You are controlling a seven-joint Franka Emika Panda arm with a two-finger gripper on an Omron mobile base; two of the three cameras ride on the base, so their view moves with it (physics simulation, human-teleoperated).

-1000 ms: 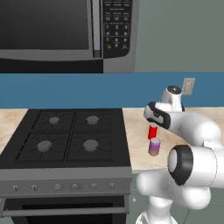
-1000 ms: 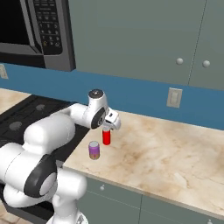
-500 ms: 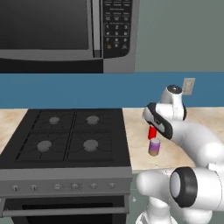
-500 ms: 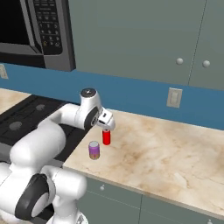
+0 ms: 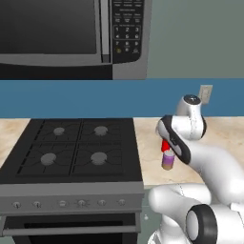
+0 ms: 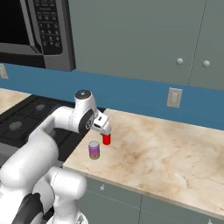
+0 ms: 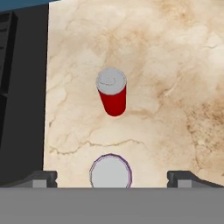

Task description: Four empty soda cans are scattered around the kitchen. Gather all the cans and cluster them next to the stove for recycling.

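Two soda cans stand upright on the beige counter right of the stove (image 5: 76, 152) (image 6: 26, 120). The red can (image 7: 112, 94) (image 6: 106, 139) has a silvery top; in the left base view the red can (image 5: 165, 144) is partly behind my arm. The purple can (image 7: 110, 171) (image 5: 167, 159) (image 6: 93, 150) stands closer to the counter's front edge. My gripper (image 7: 111, 179) (image 6: 105, 130) hangs open just above the two cans, pointing down, with nothing between its fingertips (image 7: 41, 177). The purple can lies between them in the hand view.
A steel-and-black microwave (image 5: 71, 33) (image 6: 30, 30) hangs over the stove. A wall outlet (image 6: 174, 97) sits on the blue backsplash under grey-green cabinets (image 6: 144, 35). The beige marble counter (image 6: 175, 148) stretches right of the cans. My own forearm crosses in front of the cans in the left base view.
My arm's elbow has swung left and lower while the hand stays over the cans. The jaws stay open. Both cans stand where they were.
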